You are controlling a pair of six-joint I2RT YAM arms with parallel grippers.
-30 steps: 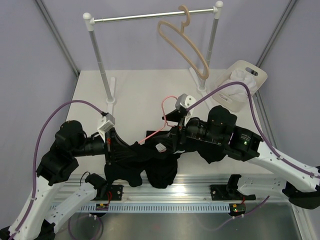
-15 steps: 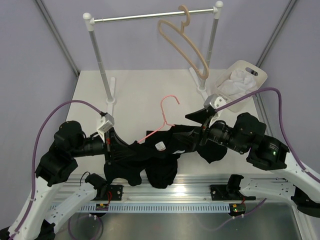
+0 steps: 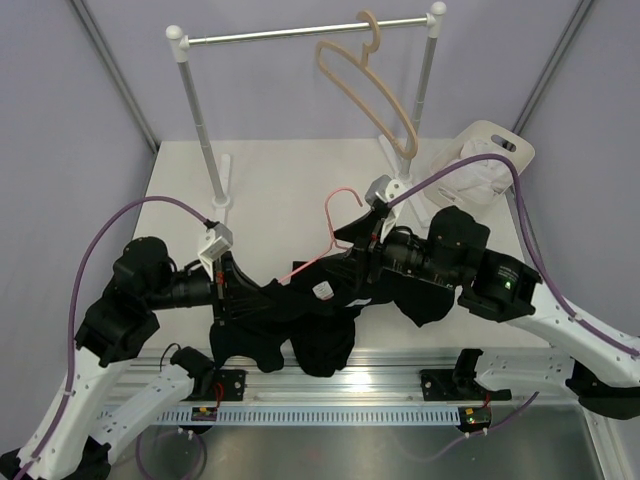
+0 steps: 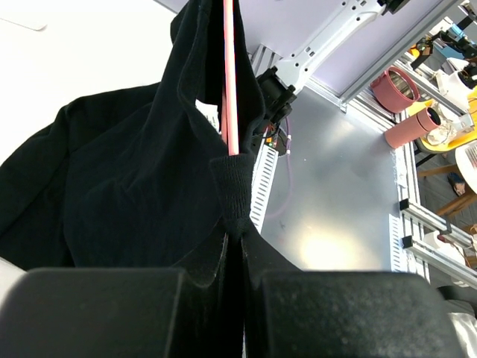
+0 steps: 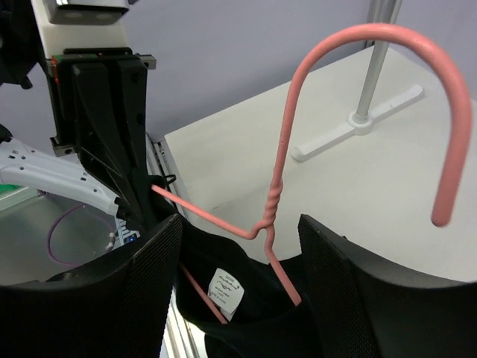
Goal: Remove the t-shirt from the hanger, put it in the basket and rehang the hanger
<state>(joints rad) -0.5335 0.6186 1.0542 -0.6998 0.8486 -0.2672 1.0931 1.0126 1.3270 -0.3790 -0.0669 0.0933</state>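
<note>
The black t-shirt (image 3: 300, 325) hangs bunched between my two arms at the table's near edge, still on the pink-red wire hanger (image 3: 335, 215), whose hook sticks up above the cloth. My left gripper (image 3: 224, 292) is shut on a ribbed fold of the t-shirt (image 4: 127, 186), and the hanger wire (image 4: 229, 82) runs up just past its tips (image 4: 238, 227). My right gripper (image 3: 350, 240) is open. Its fingers (image 5: 149, 283) stand either side of the hanger's twisted neck (image 5: 272, 205) without touching it. The shirt's white label (image 5: 225, 289) shows below in the collar.
A clothes rack (image 3: 300, 35) stands at the back with a beige wooden hanger (image 3: 370, 95) on its rod. A white basket (image 3: 490, 160) holding white cloth sits at the back right. A metal rail (image 3: 340, 385) runs along the table's near edge.
My right gripper drew back to the right, away from the hanger, half a second ago and has now come back to straddle its neck. The left gripper kept its hold.
</note>
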